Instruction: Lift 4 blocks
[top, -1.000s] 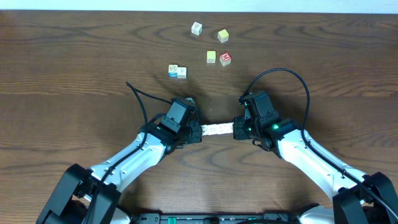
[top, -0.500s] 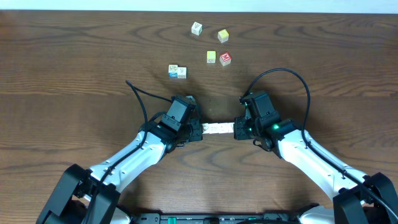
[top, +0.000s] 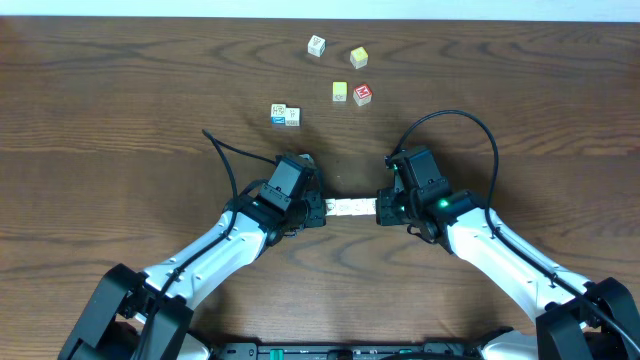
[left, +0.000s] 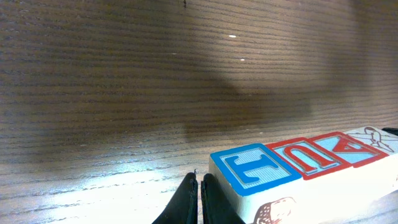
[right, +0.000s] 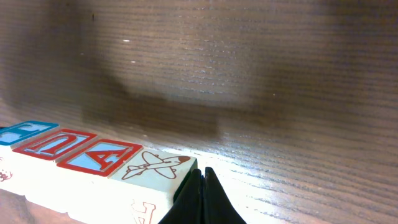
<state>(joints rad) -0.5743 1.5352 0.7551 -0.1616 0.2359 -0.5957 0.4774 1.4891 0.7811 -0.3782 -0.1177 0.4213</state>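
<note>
While in line, four blocks (top: 350, 208)

Closed hand (left: 199, 182) touches the row of blocks (left: 305, 163).

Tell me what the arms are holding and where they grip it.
The row of four blocks, squeezed endwise: the shut left gripper presses its T end, the shut right gripper its airplane end.

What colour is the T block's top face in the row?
T block: blue border and letter, clearest in left wrist view.
</note>
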